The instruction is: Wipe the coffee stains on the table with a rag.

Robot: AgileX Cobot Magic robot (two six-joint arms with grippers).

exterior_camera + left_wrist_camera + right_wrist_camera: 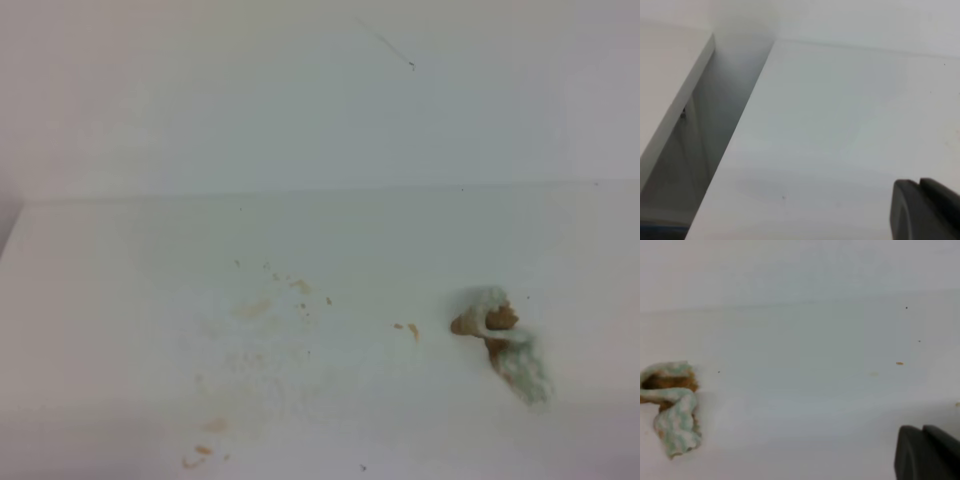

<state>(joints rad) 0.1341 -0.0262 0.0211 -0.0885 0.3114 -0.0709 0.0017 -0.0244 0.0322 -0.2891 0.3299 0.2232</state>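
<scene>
The rag (pixel 502 340) is taken as the reference point. It lies crumpled and unattended on the table (pixel 120 300), right of centre in the high view, with brown soiling visible on its upper folds and pale green checks on its lower tail. In the right wrist view the same rag (pixel 673 410) is seen at the left edge, well apart from the right gripper (pixel 927 452), of which only a dark corner shows at the lower right.

The coffee stains (pixel 250 310) are recorded as faint tan smears and specks spread to the left of the rag. Two small drops lie just beside the rag's left edge; further marks sit well to its left and lower left, near the front of the table. No large wet pool is seen.

The left gripper (pixel 925 210) appears only as a dark corner over bare table, far from the rag. For neither gripper can it be told whether the jaws are apart or together; nothing is seen held.

Assessment: the soiled rag and thinned marks suggest wiping is largely done, but residue is left. The rag would need to be picked up and the specks left of it cleared.
</scene>
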